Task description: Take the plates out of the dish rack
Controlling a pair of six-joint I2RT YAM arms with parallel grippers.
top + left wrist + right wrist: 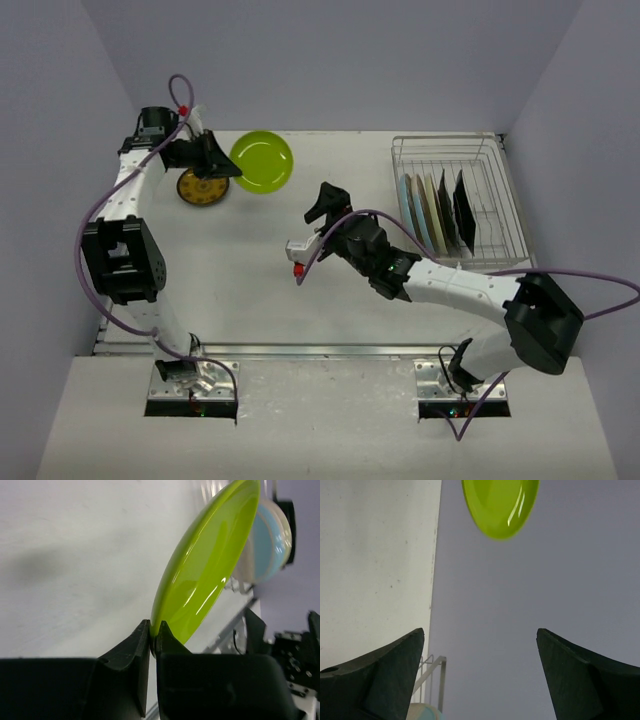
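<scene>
My left gripper is shut on the rim of a small round lime-green plate, which it holds above the table at the back left. In the left wrist view the two fingers pinch the plate's lower edge and the plate stands tilted on edge. The silver wire dish rack sits at the back right with several plates upright in its slots: pale blue, cream and dark. My right gripper hovers over the middle of the table, open and empty, with the green plate ahead of it.
A mustard-coloured round plate with a dark pattern lies flat on the table just below the left gripper. Grey walls close in the table at the back and on both sides. A rack corner shows low in the right wrist view.
</scene>
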